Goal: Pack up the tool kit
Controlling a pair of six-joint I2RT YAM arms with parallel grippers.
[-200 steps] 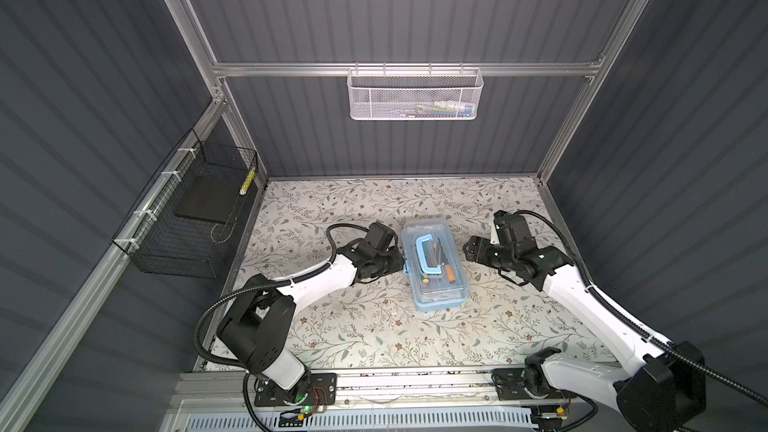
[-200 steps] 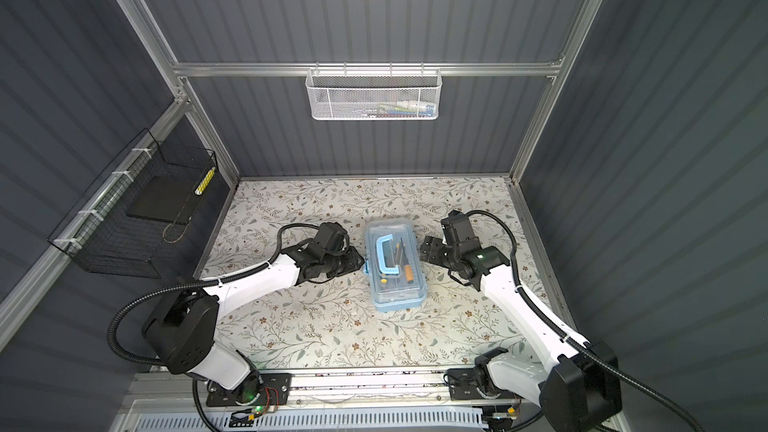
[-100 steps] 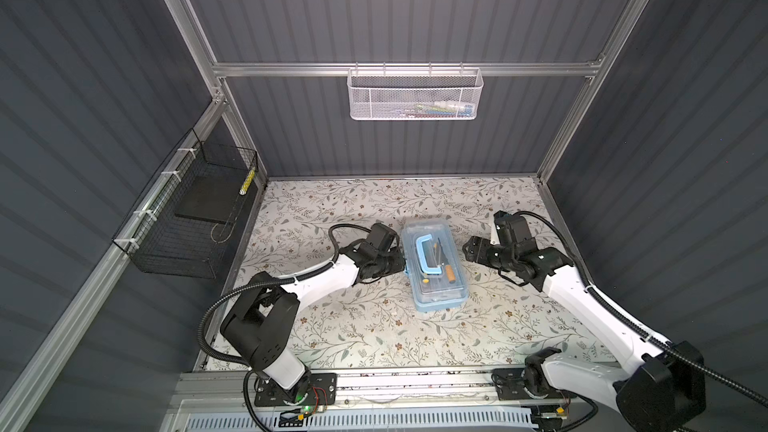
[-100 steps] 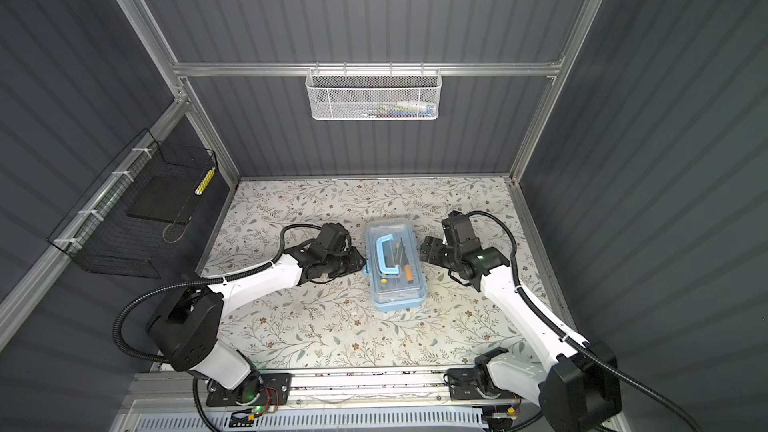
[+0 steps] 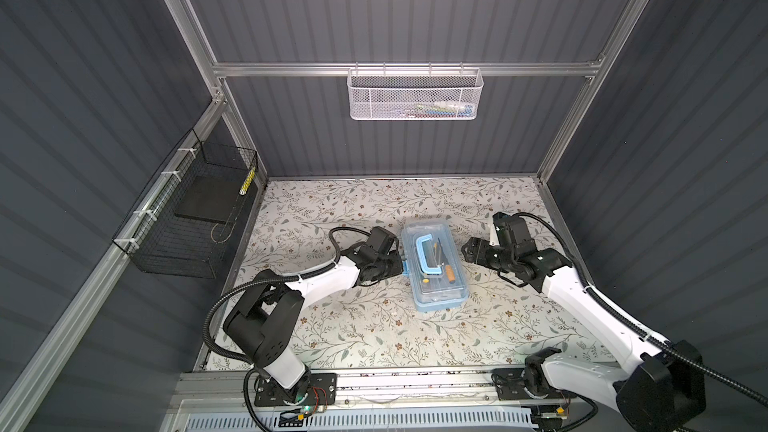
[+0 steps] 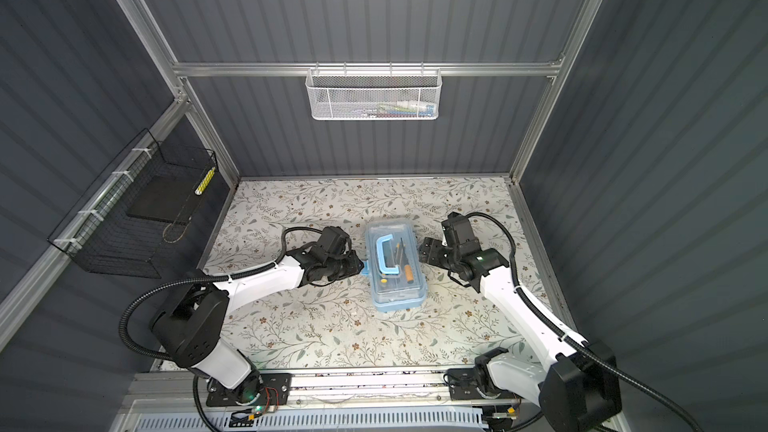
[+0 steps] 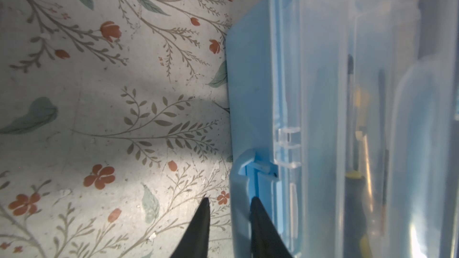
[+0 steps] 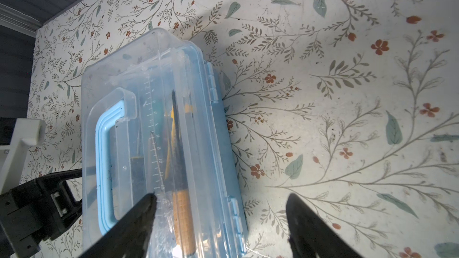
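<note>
Because clear lid is down over tools, packing looks near done: floral table (image 5: pixel 353 326) bears tool kit box (image 5: pixel 436 292) between both grippers, long axis pointing away from arm bases. Jaws of right gripper (image 8: pixel 222 196) wide apart, empty, held above and beside hinge edge, probably waiting. Jaws of left gripper (image 7: pixel 229 209) narrow, unclamped, astride blue latch (image 7: pixel 250 167), probably to snap it.

Top views from high overhead; both wrist cameras low, close on the shared box (image 8: pixel 173 70)

L arm (image 5: pixel 328 280), jaws narrow; R arm (image 5: pixel 582 305), jaws wide.
</note>
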